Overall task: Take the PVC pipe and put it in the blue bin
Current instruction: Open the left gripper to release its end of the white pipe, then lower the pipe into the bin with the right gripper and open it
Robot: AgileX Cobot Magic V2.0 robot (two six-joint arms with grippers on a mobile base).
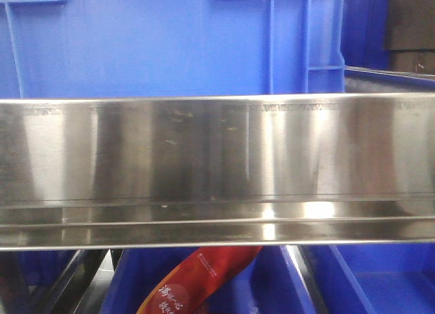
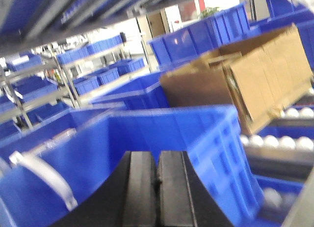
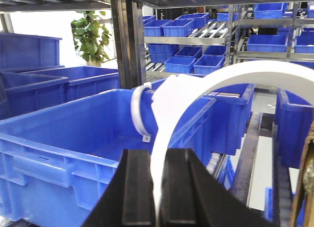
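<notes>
- Pinching PVC pipe in my R gripper, jaws narrow on it, by blue bin edge.
- L gripper closed, empty.
- Center over bin interior, go low, then release.

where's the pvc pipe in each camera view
front: not in it; steel shelf rail fills the view.
left wrist: not clearly in it; a pale curved strip at lower left is too blurred to name.
right wrist: pvc pipe centre, pinched in the right end effector, arcing up and right.
shared landmark: blue bins, in all three.
</notes>
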